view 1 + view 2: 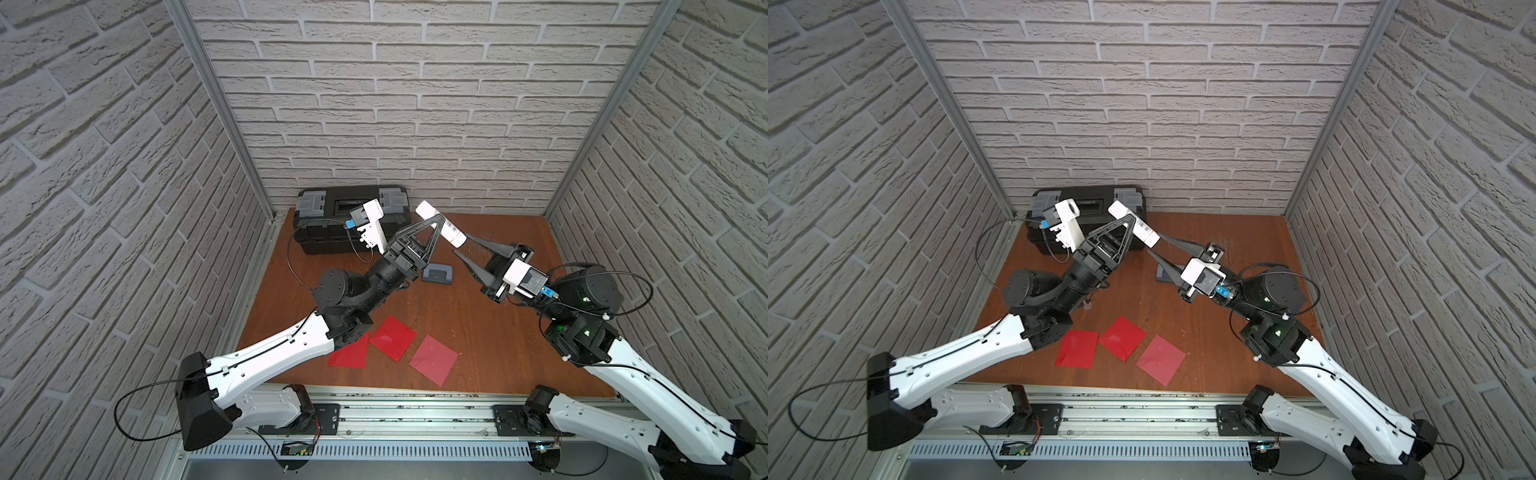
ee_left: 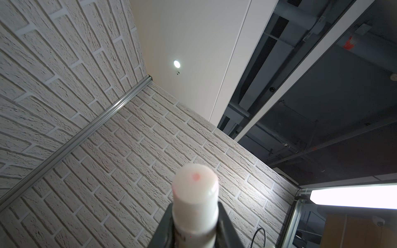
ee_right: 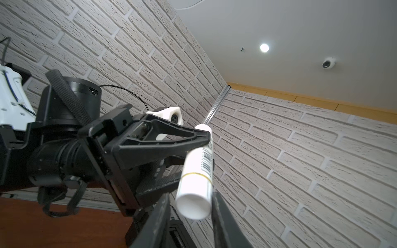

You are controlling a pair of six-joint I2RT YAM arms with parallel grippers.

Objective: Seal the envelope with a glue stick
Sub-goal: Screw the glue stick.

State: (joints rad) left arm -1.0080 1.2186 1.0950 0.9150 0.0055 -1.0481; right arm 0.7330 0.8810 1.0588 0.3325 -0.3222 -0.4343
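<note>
white glue stick [image 1: 451, 231] looks light, stiff, slick; left gripper [image 1: 437, 217] clamps its middle, right gripper [image 1: 460, 244] gapes around the base, likely best hold.

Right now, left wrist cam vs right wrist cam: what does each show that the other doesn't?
Left wrist only: the rounded, pink-spotted end of the glue stick, and exposed ceiling ducts. Right wrist only: the barcode, the stick's flat end between the fingers of the open right gripper, the left gripper from outside, the wooden table. Both: the stick clamped in the left gripper, brick walls, a ceiling light.
</note>
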